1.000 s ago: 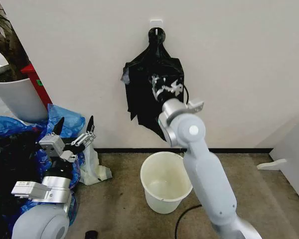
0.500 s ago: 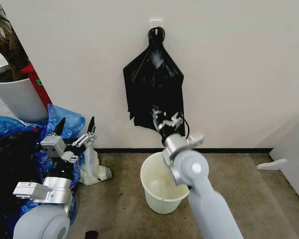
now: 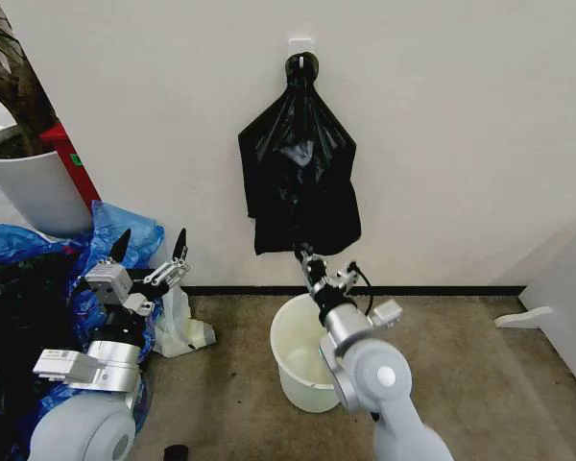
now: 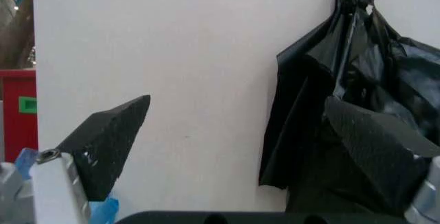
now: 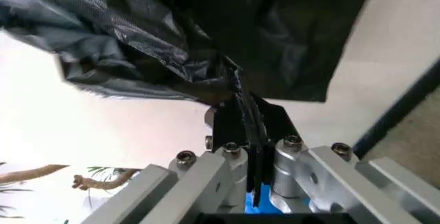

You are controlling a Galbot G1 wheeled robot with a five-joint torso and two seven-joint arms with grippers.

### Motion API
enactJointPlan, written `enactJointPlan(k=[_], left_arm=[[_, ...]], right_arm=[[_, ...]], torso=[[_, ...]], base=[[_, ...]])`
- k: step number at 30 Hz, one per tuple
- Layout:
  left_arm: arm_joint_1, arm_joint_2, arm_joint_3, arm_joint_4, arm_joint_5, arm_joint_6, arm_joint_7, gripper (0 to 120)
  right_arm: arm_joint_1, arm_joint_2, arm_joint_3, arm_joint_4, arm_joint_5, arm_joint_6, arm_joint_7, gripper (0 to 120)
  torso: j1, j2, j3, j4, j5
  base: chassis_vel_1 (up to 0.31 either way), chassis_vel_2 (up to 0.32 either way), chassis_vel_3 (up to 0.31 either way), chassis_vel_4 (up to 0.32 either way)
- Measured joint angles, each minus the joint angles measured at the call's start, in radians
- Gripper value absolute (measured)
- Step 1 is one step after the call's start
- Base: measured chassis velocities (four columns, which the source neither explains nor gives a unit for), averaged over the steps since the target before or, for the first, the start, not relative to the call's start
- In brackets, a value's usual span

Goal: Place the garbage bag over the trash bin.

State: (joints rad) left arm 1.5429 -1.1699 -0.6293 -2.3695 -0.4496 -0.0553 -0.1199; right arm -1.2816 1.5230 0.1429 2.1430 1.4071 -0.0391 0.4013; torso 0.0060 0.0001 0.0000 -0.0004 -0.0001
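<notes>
Garbage bag [image 3: 300, 168]: head view, hung from a wall hook [image 3: 301, 60], above trash bin [image 3: 312, 363] on the floor. Right gripper [image 3: 307, 257] at the bag's lower edge, fingers pinched on it. Left gripper [image 3: 151, 248] low beside blue bags [image 3: 115, 235], fingers spread. Left wrist view: spread fingers [image 4: 103, 141], bag [image 4: 343, 110] on wall beyond. Right wrist view: fingers [image 5: 230, 116] clamped on black plastic [image 5: 172, 38].

Even bright light; right wrist foreground perhaps blurred.
</notes>
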Motion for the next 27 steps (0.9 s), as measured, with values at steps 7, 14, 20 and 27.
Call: enactJointPlan(k=[7, 14, 20, 27], left_arm=[[-0.012, 0.005, 0.004, 0.004, -0.006, 0.005, 0.003, 100], [-0.020, 0.007, 0.007, 0.014, -0.005, 0.006, 0.011, 100], [-0.023, 0.012, 0.006, 0.018, -0.005, 0.002, 0.013, 100], [-0.009, 0.016, -0.006, 0.025, -0.010, -0.016, 0.022, 100]], right_arm=[[-0.095, 0.008, 0.007, -0.006, -0.029, 0.002, -0.050, 0], [-0.096, 0.017, 0.013, 0.006, -0.063, 0.007, -0.055, 0], [0.049, 0.008, 0.018, 0.032, -0.069, 0.009, 0.009, 0], [0.247, -0.004, 0.010, 0.059, -0.084, 0.006, 0.073, 0]], torso=[[0.000, 0.000, 0.000, 0.0001, 0.0001], [0.000, 0.000, 0.000, -0.0001, 0.0001], [0.000, 0.000, 0.000, 0.0001, 0.0001], [0.000, 0.000, 0.000, 0.0003, 0.0000]], base=[[0.000, 0.000, 0.000, 0.000], [0.000, 0.000, 0.000, 0.000], [0.000, 0.000, 0.000, 0.000], [0.000, 0.000, 0.000, 0.000]])
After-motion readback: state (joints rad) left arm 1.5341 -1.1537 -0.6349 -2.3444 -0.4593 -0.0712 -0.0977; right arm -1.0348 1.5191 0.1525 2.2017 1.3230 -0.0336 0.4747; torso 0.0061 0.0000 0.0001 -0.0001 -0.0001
